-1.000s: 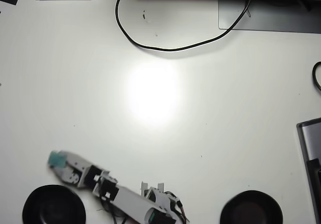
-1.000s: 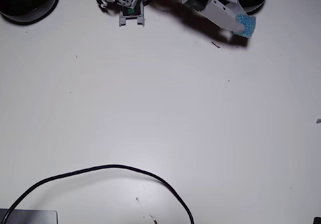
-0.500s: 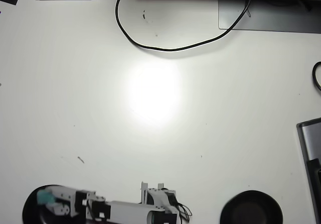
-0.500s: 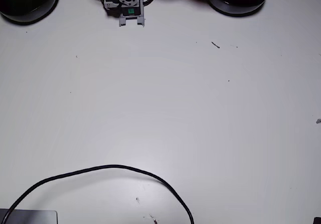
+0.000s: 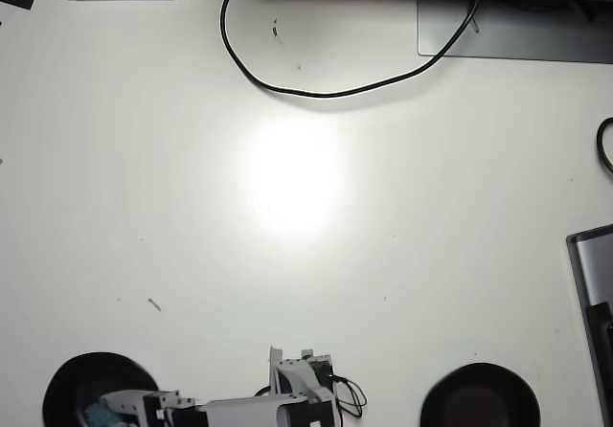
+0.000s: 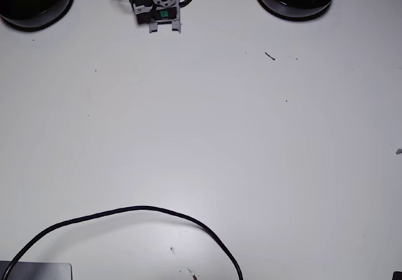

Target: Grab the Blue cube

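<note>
Two high, opposite-facing views, shared white table (image 5: 306,178)

Overhead view: the arm (image 5: 239,413) lies low along the bottom edge of the picture, stretched from its base (image 5: 302,389) toward the left. The gripper (image 5: 101,415) is at the far left end of the arm, close to the picture's lower edge and partly cut off by it. Jaw position is not discernible; the fingertips are too small and blurred to separate. Fixed view: only the base (image 6: 157,7) with its motor and wiring is seen, at the top edge. The remaining links and the gripper are outside that picture.
</note>
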You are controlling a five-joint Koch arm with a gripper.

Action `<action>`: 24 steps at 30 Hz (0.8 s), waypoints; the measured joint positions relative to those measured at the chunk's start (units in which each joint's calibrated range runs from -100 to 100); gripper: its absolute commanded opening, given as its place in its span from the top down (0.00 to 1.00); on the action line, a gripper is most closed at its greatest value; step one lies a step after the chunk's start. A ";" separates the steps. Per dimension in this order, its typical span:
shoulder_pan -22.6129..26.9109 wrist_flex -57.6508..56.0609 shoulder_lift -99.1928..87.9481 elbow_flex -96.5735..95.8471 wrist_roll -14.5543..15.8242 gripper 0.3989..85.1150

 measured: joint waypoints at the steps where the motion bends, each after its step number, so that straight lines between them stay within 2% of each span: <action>1: 0.00 0.00 0.00 0.09 0.00 0.93; 3: -0.05 0.39 1.83 0.00 0.00 0.66; 4: -0.05 0.46 2.14 0.00 0.00 0.61; 7: -0.10 0.70 2.29 0.00 0.34 0.59; 10: -0.44 0.70 2.29 0.00 0.78 0.51; 15: -1.07 0.70 2.29 0.00 1.61 0.51; 18: -2.05 0.70 2.29 1.38 2.83 0.51; 20: -3.37 0.70 2.29 3.96 4.35 0.42; 24: -5.42 0.39 3.66 6.99 6.64 0.42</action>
